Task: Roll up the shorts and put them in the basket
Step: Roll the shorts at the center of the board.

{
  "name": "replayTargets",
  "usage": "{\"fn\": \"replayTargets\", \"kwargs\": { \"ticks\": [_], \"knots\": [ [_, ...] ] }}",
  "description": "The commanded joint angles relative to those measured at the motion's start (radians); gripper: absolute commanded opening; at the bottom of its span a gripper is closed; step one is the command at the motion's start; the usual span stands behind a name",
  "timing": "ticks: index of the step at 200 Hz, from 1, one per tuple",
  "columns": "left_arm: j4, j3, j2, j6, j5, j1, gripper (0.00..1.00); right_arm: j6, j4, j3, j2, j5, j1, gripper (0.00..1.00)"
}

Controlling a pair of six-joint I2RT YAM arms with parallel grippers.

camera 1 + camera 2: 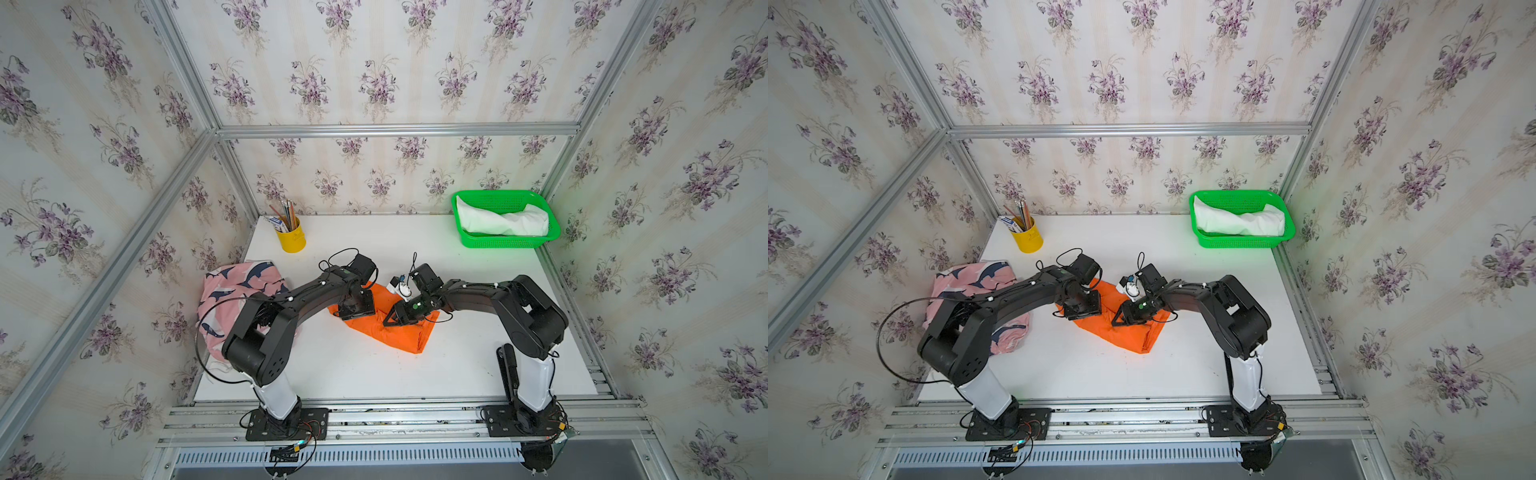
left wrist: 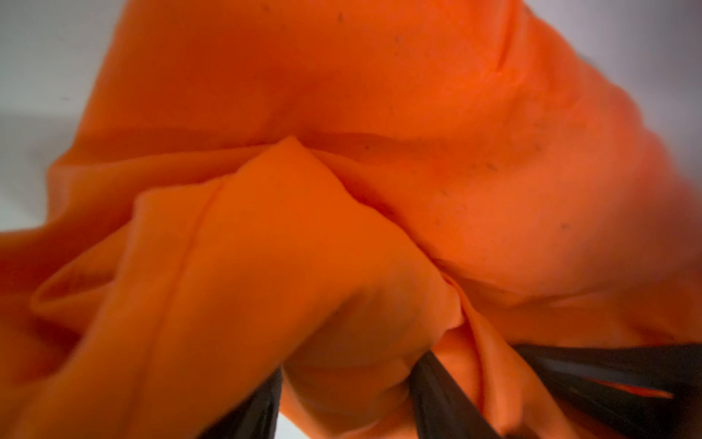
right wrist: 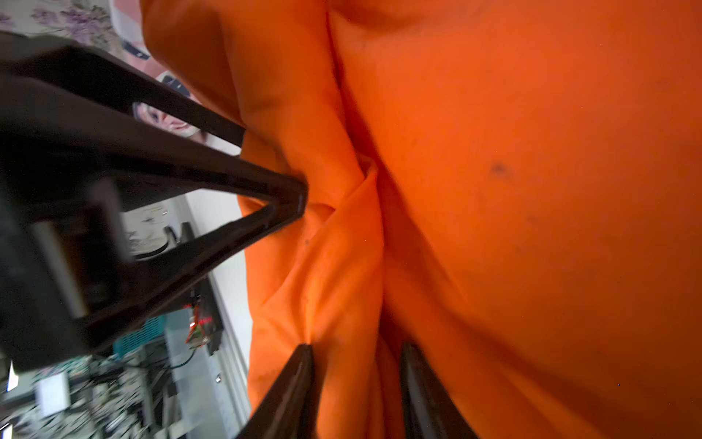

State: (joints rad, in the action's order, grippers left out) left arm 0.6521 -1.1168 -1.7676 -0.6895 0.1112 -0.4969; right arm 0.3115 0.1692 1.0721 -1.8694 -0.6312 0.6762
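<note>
Two black arms bent inward, tools nearly meeting.
Black left tool (image 1: 351, 311) points down, jaws apart; black right tool (image 1: 388, 321) lies low, aimed at it, jaws parted.

The front of the white table (image 1: 374, 374) is lying bare, giving a gripper lots of room. The left arm (image 1: 299, 297) and right arm (image 1: 478, 291) are crowding the middle over the orange shorts (image 1: 399, 336). The pink shorts (image 1: 232, 286), yellow cup (image 1: 293, 243) and green basket (image 1: 505, 242) are blocking the edges.

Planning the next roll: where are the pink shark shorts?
In both top views the pink shark shorts lie at the table's left edge, partly under the left arm, near the yellow cup.
</note>
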Motion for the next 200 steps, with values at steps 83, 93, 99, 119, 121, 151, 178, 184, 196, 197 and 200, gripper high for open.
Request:
{"fn": "replayTargets", "kwargs": {
  "ticks": [83,93,99,119,121,151,178,184,196,197,200],
  "knots": [
    [0.028,0.011,-0.012,0.055,0.001,0.000,0.58,0.018,0.022,-0.105,0.216,0.066,0.102,0.35],
    [0.032,0.009,-0.001,0.059,0.000,0.000,0.60,0.035,0.004,-0.131,0.182,0.107,0.102,0.31],
    [0.043,0.001,0.006,0.066,-0.012,0.001,0.61,0.039,0.001,-0.147,0.158,0.132,0.102,0.29],
    [0.091,-0.017,0.033,0.092,-0.070,0.024,0.60,0.044,-0.007,-0.204,0.095,0.203,0.100,0.23],
    [0.092,-0.016,0.037,0.095,-0.073,0.028,0.60,0.045,-0.010,-0.211,0.092,0.205,0.100,0.23],
    [0.082,0.015,0.034,0.134,-0.076,0.123,0.57,0.072,-0.064,-0.298,0.096,0.209,0.096,0.21],
    [0.045,0.044,0.011,0.149,-0.045,0.192,0.56,0.088,-0.076,-0.337,0.123,0.207,0.098,0.21],
    [0.047,0.040,0.010,0.152,-0.041,0.201,0.56,0.090,-0.075,-0.339,0.127,0.208,0.097,0.21],
    [0.055,0.033,0.023,0.163,-0.045,0.207,0.57,0.090,-0.065,-0.336,0.136,0.217,0.097,0.21],
    [0.056,0.033,0.026,0.163,-0.047,0.208,0.57,0.089,-0.063,-0.335,0.137,0.218,0.097,0.21],
    [0.060,0.031,0.032,0.164,-0.051,0.210,0.57,0.089,-0.060,-0.333,0.140,0.221,0.096,0.21]
  ]
}}
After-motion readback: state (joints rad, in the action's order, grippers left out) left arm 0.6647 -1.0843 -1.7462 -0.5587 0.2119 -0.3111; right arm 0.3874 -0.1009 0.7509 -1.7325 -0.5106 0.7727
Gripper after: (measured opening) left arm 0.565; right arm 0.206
